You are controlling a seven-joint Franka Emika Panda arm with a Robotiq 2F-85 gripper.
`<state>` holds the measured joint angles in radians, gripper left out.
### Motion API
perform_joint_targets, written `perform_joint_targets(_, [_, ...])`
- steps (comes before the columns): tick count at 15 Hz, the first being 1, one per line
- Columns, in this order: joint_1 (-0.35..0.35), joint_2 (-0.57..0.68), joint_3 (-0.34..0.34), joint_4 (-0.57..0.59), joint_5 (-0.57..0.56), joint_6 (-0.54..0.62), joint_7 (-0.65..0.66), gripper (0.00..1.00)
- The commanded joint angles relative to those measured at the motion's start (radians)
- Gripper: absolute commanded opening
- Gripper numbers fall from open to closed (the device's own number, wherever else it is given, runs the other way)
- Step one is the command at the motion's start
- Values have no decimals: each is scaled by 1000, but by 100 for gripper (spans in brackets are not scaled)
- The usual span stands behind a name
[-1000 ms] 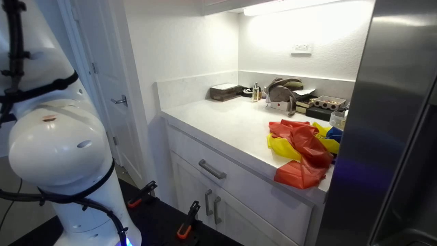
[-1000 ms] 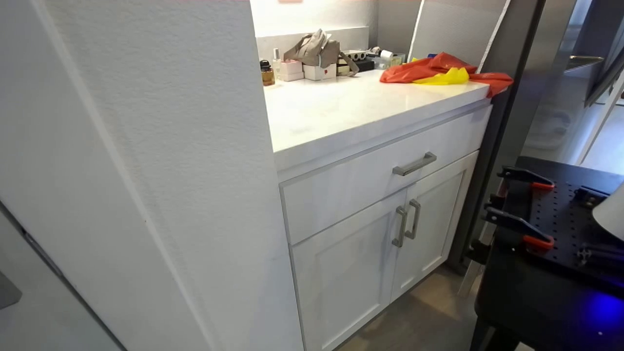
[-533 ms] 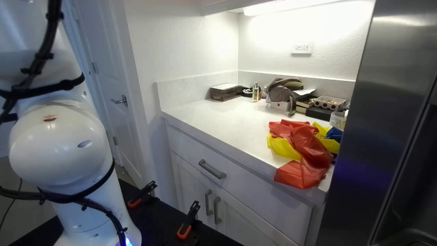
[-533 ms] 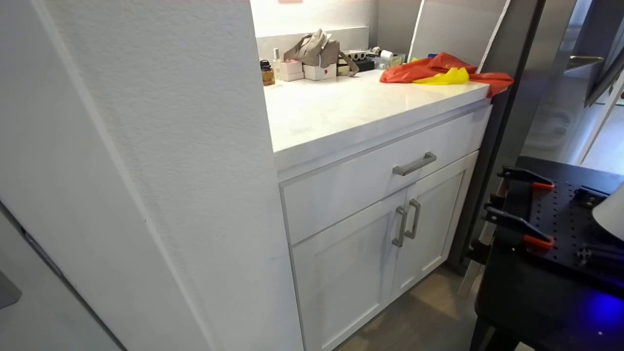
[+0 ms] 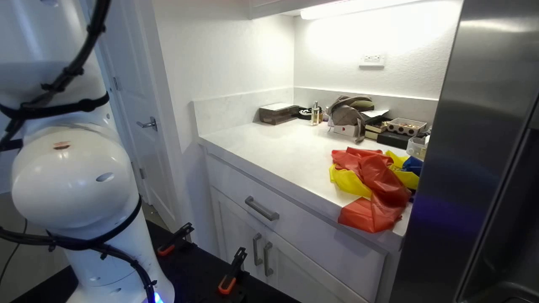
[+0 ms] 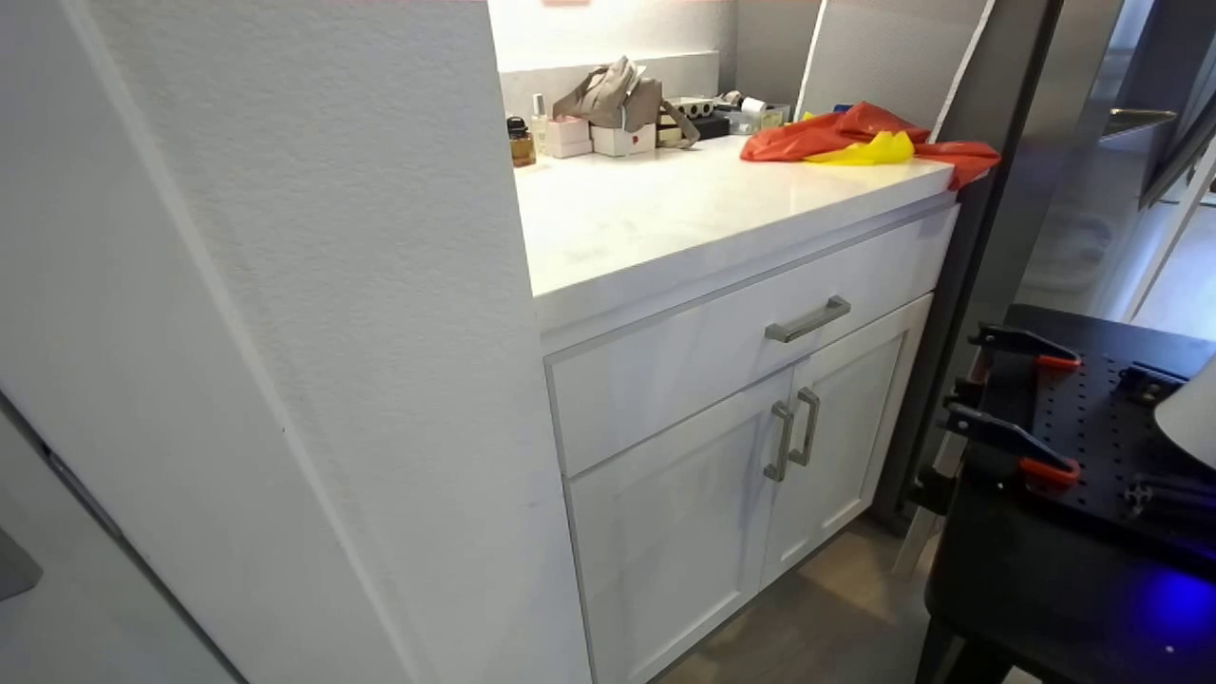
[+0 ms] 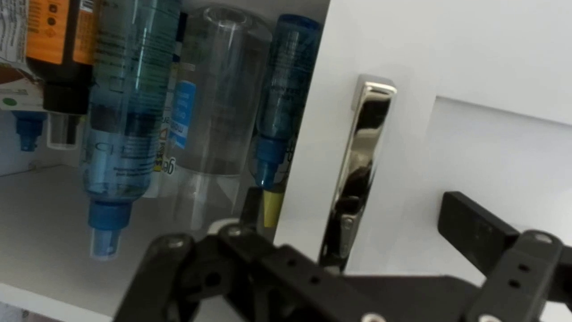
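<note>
We see the gripper (image 7: 352,201), jaws wide apart, in the wrist view; metal handle (image 7: 368,138) sits between them, gap either side. We get that handle fixed on a white door (image 7: 505,165). Past its edge, we spot a blue spray bottle (image 7: 118,170) and, near it, a clear bottle (image 7: 219,89), both inside a cabinet (image 7: 44,223).
</note>
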<state>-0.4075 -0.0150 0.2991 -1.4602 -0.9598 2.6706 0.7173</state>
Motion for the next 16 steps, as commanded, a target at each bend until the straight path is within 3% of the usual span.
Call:
perform_joint_targets(1, [2, 26, 3, 49, -18, -14, 17, 100])
perform_joint_targets(3, [2, 21, 3, 42, -17, -11, 17, 100])
perform_joint_targets(4, [1, 20, 2, 41, -15, -10, 15, 75])
perform_joint_targets(5, [2, 18, 2, 41, -11, -12, 12, 72])
perform_joint_targets(9, [0, 8, -2, 36, -3, -16, 23, 44])
perform_joint_targets(16, [-8, -23, -13, -2, 18, 3, 24, 43])
